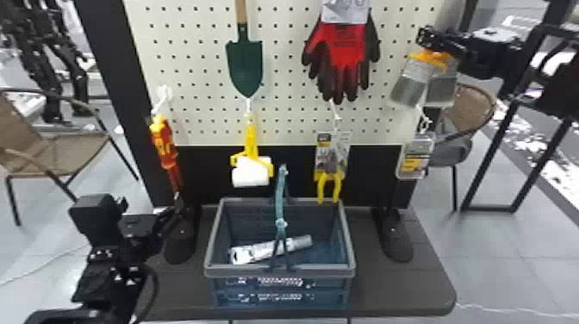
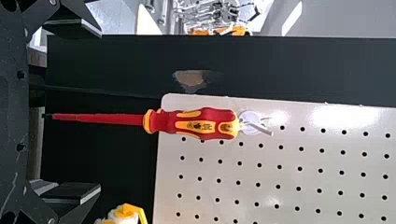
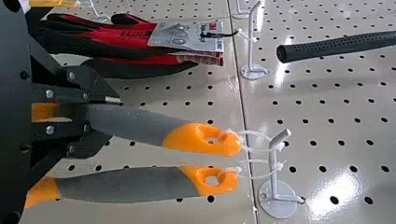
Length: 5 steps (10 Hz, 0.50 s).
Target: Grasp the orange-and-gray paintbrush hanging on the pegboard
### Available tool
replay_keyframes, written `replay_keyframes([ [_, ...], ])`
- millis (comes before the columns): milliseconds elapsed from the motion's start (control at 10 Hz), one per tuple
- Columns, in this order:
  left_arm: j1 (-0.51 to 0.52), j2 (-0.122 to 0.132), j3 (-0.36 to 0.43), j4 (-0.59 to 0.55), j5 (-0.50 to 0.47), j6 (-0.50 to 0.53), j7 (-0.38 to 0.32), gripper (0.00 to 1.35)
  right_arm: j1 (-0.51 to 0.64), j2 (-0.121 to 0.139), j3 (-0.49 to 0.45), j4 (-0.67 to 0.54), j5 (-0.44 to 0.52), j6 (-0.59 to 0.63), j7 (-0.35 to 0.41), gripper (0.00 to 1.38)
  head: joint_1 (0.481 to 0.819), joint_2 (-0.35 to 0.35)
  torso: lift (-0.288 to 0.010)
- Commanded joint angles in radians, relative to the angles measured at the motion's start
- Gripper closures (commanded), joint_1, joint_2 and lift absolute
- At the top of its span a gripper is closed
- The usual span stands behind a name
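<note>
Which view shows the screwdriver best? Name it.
The left wrist view: it shows the screwdriver close up, from handle to tip. The head view shows it smaller, hanging toward the left.

A trowel (image 1: 244, 64) and gloves (image 1: 344, 47) hang above a basket (image 1: 241, 271).

Left arm (image 1: 101, 267): black, angular segments; rounded boxy black housing (image 1: 97, 217); curved black cable (image 1: 154, 293); small bright screw heads. Left gripper (image 1: 175, 210): black; base plate (image 2: 11, 107) with round dark holes and pale scratches; wedge-shaped fingers (image 2: 77, 23), pale edging. Right arm (image 1: 487, 54): black, one pale-topped section. Right gripper (image 1: 431, 42): black; flat linkage bars (image 3: 42, 130), silver screws (image 3: 50, 94); angular fingers (image 3: 100, 88), pale strip at one tip.
</note>
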Motion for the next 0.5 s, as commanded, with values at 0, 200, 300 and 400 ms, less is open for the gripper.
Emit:
replay_keyframes([
  [0,0.002,0.001,0.001,0.000,0.002,-0.002,0.000,0.15,0.003,-0.003,0.000,-0.001,0.001,-0.002,-0.001,1.22,0.549,0.000,-0.100],
  [200,0.002,0.001,0.001,0.000,0.002,-0.007,0.000,0.15,0.007,-0.003,-0.005,-0.004,0.001,-0.007,-0.001,1.22,0.549,0.000,-0.100],
  [300,0.002,0.001,0.001,0.000,0.002,-0.007,0.000,0.15,0.010,-0.003,-0.006,-0.004,0.001,-0.008,-0.001,1.22,0.549,0.000,-0.100],
  [400,0.002,0.001,0.001,0.000,0.003,-0.007,0.000,0.15,0.012,-0.003,-0.008,-0.004,0.001,-0.011,-0.003,1.22,0.549,0.000,-0.100],
])
